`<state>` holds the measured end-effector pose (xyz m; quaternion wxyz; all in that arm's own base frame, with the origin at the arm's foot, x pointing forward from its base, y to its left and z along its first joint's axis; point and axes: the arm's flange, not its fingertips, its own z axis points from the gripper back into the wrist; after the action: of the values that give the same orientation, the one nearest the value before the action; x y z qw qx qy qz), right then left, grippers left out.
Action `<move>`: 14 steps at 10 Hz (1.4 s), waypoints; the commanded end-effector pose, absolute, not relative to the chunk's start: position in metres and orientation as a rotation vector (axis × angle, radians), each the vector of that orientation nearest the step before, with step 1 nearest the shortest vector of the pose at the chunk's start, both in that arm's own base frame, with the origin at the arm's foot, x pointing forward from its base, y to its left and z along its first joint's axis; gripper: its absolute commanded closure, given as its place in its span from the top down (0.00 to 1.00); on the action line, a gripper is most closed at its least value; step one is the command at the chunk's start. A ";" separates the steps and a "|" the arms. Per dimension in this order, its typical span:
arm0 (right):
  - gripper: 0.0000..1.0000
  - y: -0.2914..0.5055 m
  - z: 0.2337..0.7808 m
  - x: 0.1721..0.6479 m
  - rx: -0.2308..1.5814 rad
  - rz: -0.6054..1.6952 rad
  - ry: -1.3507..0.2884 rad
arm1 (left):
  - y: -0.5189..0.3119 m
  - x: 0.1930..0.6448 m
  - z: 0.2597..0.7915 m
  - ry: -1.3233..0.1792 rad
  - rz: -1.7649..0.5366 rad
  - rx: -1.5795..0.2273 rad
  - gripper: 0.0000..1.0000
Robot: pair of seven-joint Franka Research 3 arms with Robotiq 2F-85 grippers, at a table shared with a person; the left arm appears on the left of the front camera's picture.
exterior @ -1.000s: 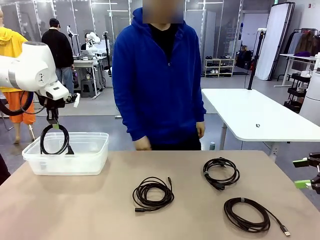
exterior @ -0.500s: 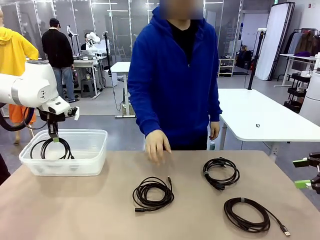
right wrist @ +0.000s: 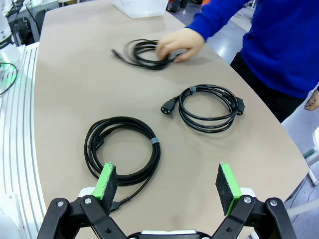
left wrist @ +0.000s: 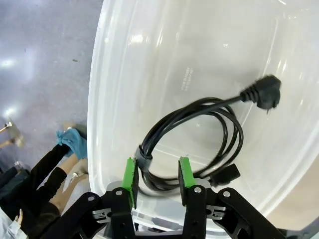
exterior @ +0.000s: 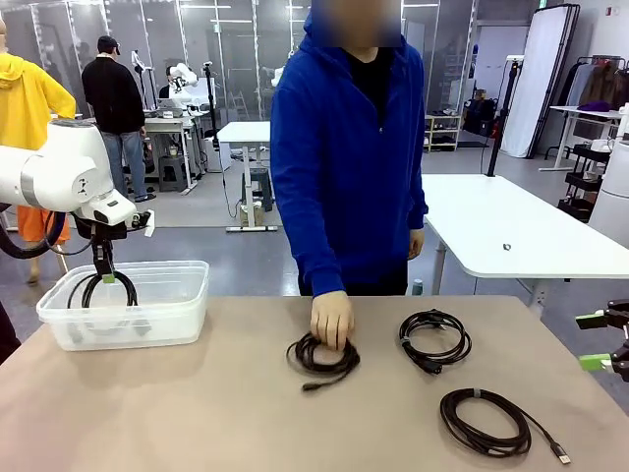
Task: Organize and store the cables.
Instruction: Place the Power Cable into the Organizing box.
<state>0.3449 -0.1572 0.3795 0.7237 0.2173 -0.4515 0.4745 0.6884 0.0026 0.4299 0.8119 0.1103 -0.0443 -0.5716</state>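
Observation:
A clear plastic bin [exterior: 187, 300] stands at the table's left. One black cable [left wrist: 199, 134] lies coiled inside it, part of the coil between my left gripper's [left wrist: 158, 177] green pads, which stand apart around it. The left gripper [exterior: 103, 278] hangs over the bin. Three more coiled cables lie on the table: one [exterior: 329, 362] under the person's hand [exterior: 332, 320], one [exterior: 434, 339] to its right, one [exterior: 486, 423] at the near right. My right gripper [right wrist: 167, 186] is open beside the near-right cable [right wrist: 122, 152], at the table's right edge [exterior: 595, 341].
The person in a blue hoodie stands at the far side, leaning over the middle of the table. The bin [right wrist: 139, 7] is at the far end in the right wrist view. A white table stands behind at the right. Bare tabletop lies at the front left.
The left gripper lowered the cable into the bin and its jaws opened off it. The person's hand came down onto the middle cable and pulled it slightly right. The right arm stayed still.

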 end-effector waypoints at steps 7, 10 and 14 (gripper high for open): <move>1.00 -0.157 0.380 0.346 0.473 1.035 -0.989 | 0.006 0.688 0.438 -0.110 -1.210 0.239 0.98; 1.00 -0.157 0.380 0.346 0.473 1.035 -0.989 | 0.006 0.688 0.438 -0.110 -1.210 0.239 0.98; 1.00 -0.157 0.380 0.346 0.473 1.035 -0.989 | 0.006 0.688 0.438 -0.110 -1.210 0.239 0.98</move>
<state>0.3449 -0.1572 0.3795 0.7237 0.2173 -0.4515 0.4745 0.6873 0.0059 0.4384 0.8153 0.1060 -0.0557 -0.5666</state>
